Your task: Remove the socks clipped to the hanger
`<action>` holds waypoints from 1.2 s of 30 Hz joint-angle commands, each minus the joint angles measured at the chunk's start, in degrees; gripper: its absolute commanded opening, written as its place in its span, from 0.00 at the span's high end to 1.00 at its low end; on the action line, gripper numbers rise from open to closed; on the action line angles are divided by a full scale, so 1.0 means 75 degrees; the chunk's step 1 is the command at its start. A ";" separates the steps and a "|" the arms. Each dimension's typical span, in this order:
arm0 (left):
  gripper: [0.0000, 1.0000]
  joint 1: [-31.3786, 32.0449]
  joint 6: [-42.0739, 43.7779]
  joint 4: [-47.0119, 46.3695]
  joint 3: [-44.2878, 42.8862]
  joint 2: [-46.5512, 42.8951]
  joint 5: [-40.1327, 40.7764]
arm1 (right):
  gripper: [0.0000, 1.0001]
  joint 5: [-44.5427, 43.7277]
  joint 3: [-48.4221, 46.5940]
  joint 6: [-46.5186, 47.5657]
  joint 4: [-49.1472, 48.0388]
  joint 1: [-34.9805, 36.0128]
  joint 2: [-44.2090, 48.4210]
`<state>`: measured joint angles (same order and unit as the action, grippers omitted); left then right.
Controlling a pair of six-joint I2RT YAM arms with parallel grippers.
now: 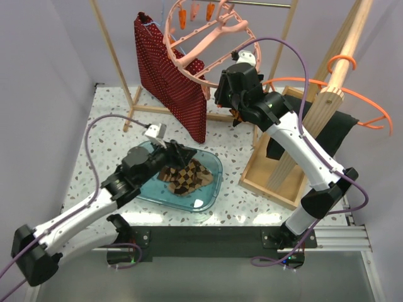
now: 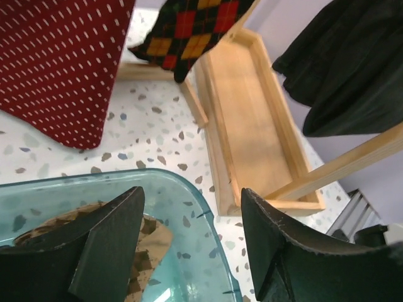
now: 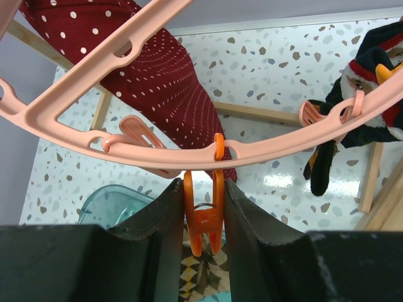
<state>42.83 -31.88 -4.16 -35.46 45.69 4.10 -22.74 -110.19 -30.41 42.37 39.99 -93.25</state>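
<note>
A: Socks [image 1: 186, 176], checkered ones, lie in the teal tub [image 1: 208, 196], lower centre of the top view. The left gripper [image 2: 192, 233] hangs open above them.
B: And the hanger [image 3: 157, 160]?
A: Right gripper [image 3: 203, 201] pinches an orange peg [image 3: 203, 233]. A dark sock [image 3: 371, 69] hangs pegged at upper right. Its peg likely needs squeezing next.

Bench [image 1: 107, 126], top view: tub [image 1: 208, 196] at front centre, holding loose socks [image 1: 187, 176], with the left end effector [image 2: 192, 196] spread above it. Tray [image 1: 267, 173] to its right, hanging garment [image 1: 173, 78] behind. Hanger [image 1: 211, 41] overhead at rear, with one peg [image 3: 203, 219] pinched by the right end effector [image 3: 203, 189]. Clipped sock [image 3: 371, 75] further along the ring.
</note>
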 commanded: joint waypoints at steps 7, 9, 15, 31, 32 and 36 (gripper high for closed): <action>0.36 0.0008 0.0078 -0.5542 -0.0709 0.4249 -0.1519 | 1.00 0.0372 -0.0296 0.0036 0.0070 -0.0011 0.0129; 0.38 0.0020 0.0078 -0.6227 -0.1058 0.4932 -0.1671 | 1.00 0.0442 -0.0308 0.0036 0.0058 -0.0011 0.0129; 0.35 0.0149 0.0582 -0.6956 -0.2709 0.7300 -0.1578 | 1.00 0.0571 -0.0109 0.0024 -0.0059 -0.0011 0.0223; 0.48 0.0383 0.1882 -0.6839 -0.4974 0.9903 0.0203 | 1.00 0.0700 0.0032 0.0012 -0.0141 -0.0011 0.0399; 0.50 0.0383 0.1941 -0.6805 -0.5091 0.9927 0.0308 | 1.00 0.0700 0.0055 0.0024 -0.0153 -0.0011 0.0433; 0.57 0.0383 0.2094 -0.6793 -0.5314 1.0126 0.0602 | 1.00 0.0724 0.0126 0.0024 -0.0212 0.0000 0.0516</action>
<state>45.78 -19.84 -50.98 -71.75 120.73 4.49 -18.72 -109.89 -30.41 41.78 39.77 -92.07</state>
